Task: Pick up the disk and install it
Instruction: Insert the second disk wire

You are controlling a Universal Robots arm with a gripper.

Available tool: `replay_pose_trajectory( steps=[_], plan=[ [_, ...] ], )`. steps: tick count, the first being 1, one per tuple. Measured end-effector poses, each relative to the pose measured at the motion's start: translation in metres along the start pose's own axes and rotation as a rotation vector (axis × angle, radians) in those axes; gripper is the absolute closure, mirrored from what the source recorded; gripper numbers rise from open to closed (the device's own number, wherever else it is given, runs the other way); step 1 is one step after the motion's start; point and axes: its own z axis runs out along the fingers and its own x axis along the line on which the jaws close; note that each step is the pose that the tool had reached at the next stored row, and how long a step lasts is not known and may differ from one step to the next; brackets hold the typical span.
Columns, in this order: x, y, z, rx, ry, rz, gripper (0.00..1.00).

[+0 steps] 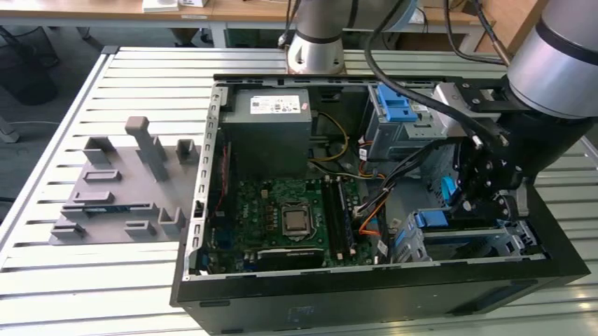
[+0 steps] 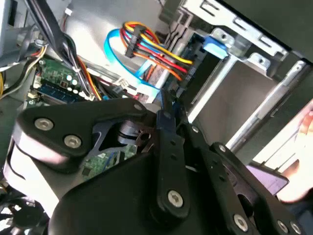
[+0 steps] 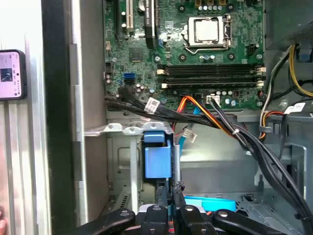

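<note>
The gripper (image 3: 171, 190), jaws narrow and holding nothing I can make out, hangs inside the drive bay (image 1: 512, 234), probably to seat the disk (image 3: 210, 201) lying just beside it.

Open black computer case (image 1: 280, 301) lying on slatted metal table (image 1: 56, 294). Green motherboard (image 1: 280, 210) inside, processor socket (image 1: 295, 218) near its middle. Grey power supply (image 1: 273, 122) with white sticker beside board, toward far end. Blue-latched metal drive bay (image 1: 402, 126) at exterior view's right. Orange, red, yellow cable bundle (image 2: 156, 51) in second wrist view. Grey fixture plate (image 1: 122, 189) with upright blocks left of case.
</note>
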Motion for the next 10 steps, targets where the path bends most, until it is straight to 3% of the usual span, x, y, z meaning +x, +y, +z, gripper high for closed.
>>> replay_pose_trajectory(
  steps=[3,10],
  plan=[
    [-0.0007,0.0001,0.0012,-0.0001,-0.0035,0.000,0.84],
    [-0.0007,0.0001,0.0015,-0.0001,-0.0036,0.000,0.84]
  ],
)
